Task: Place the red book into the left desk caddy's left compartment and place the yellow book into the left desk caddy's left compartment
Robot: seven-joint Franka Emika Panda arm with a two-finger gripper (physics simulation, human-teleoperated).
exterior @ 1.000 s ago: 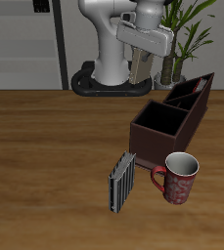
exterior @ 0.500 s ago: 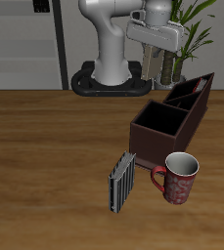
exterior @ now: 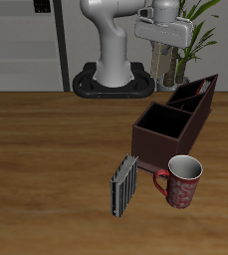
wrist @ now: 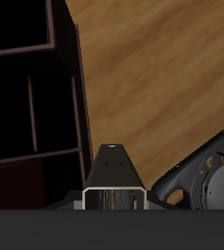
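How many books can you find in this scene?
3. A striped book stands on the table beside the mug; a red book sits in the caddy; a third book seems gripped in the hand. Others may be hidden inside the caddy.

A red patterned mug (exterior: 183,180) stands upright near the front edge of the wooden table (exterior: 46,149), its handle turned toward a grey striped book (exterior: 123,185) with a dark spine. That book stands on edge just beside the mug, apart from it. Just behind the mug sits a boxy dark brown caddy (exterior: 167,134), open at the top. Far back, a green plant (exterior: 197,25) rises at the right, with grey shelving (exterior: 26,45) at the far left.
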